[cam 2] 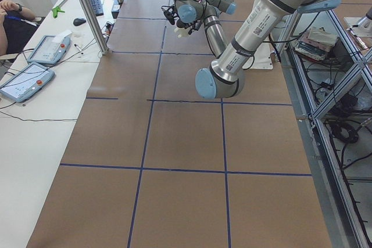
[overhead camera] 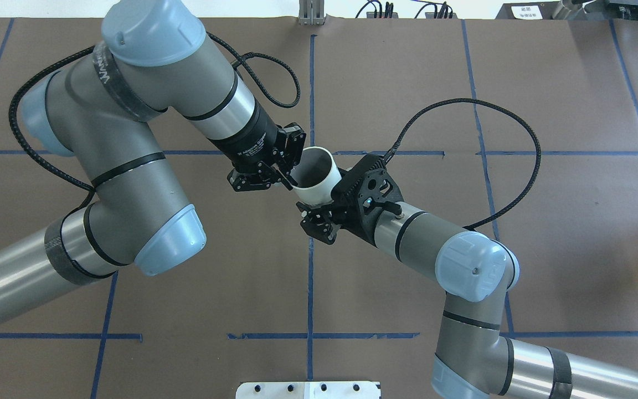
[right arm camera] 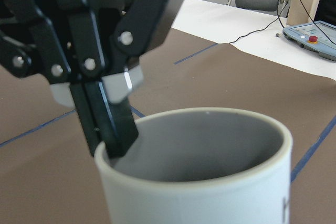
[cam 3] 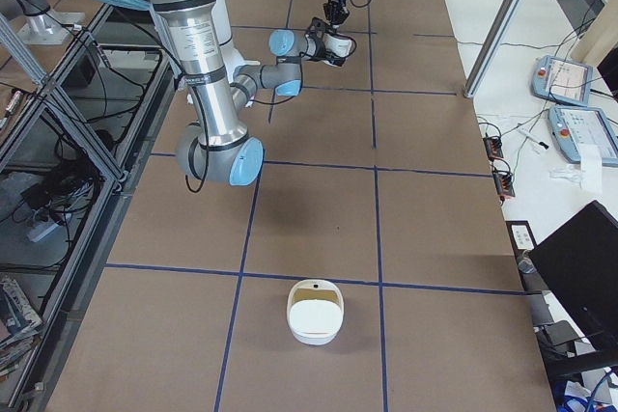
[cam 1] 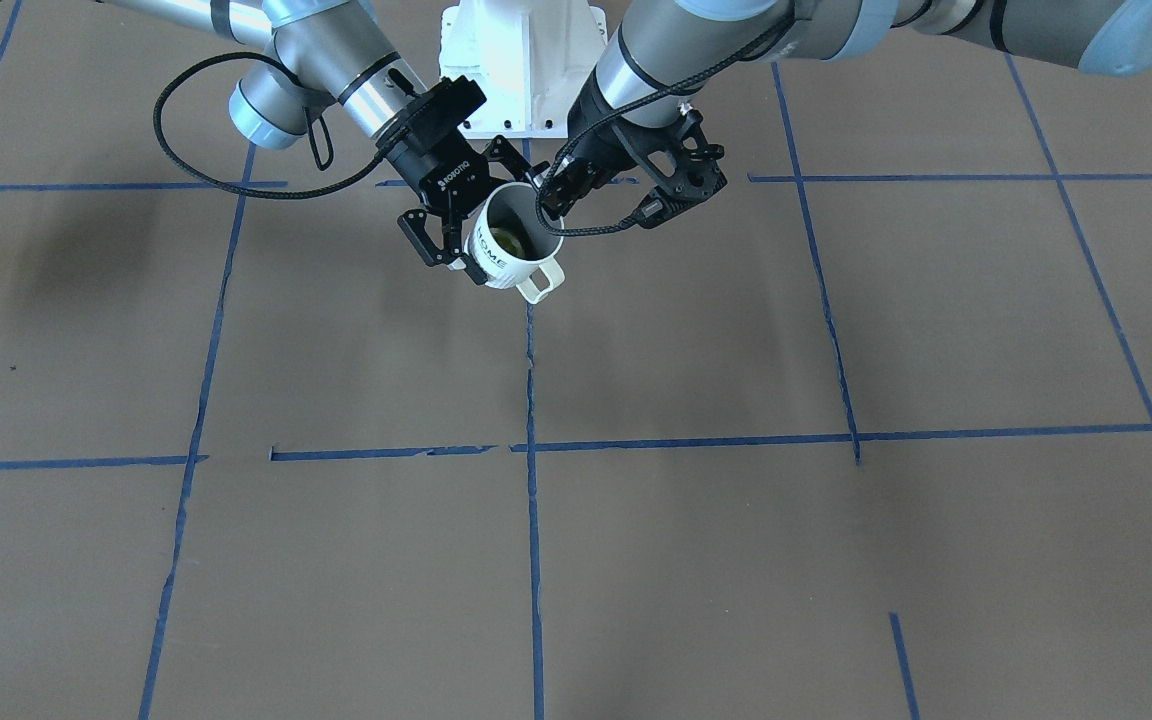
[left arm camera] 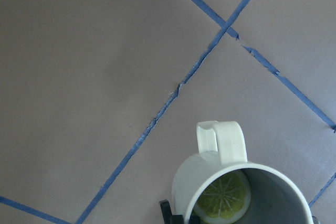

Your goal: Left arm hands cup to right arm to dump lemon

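Above the bench (cam 1: 736, 560), well out from the robot's base, over the centre tape line (cam 1: 533, 520): one cup (cam 1: 511, 262). It is white with a grey inside and dark lettering on its side. It is held in the air, tilted, with the mouth up and turned toward the operators' side. The loop handle (cam 1: 543, 283) is on the side away from the robot.

Contents: one lemon (left arm camera: 223, 195), a cut slice by the left wrist view, lying loose and low inside the cup.

Left pincer (overhead camera: 288, 180): clenched on the cup's rim, one finger inside the wall and one outside.

Right pincer (cam 1: 481, 215): jaws spread to either side of the cup's body below the rim. Whether they press on it I cannot tell.

Handling, as judged:
- **Cup:** rigid glazed ware, fairly heavy for its size, smooth and apt to slip, breakable if dropped. The rim pinch bears on a narrow strip, so the cup could swing.
- **Best hold for tipping:** across the body at mid-height, clear of the handle and of the left fingers.
- **Lemon:** light, unfixed and narrower than the mouth. It should slide out once the mouth dips below level.
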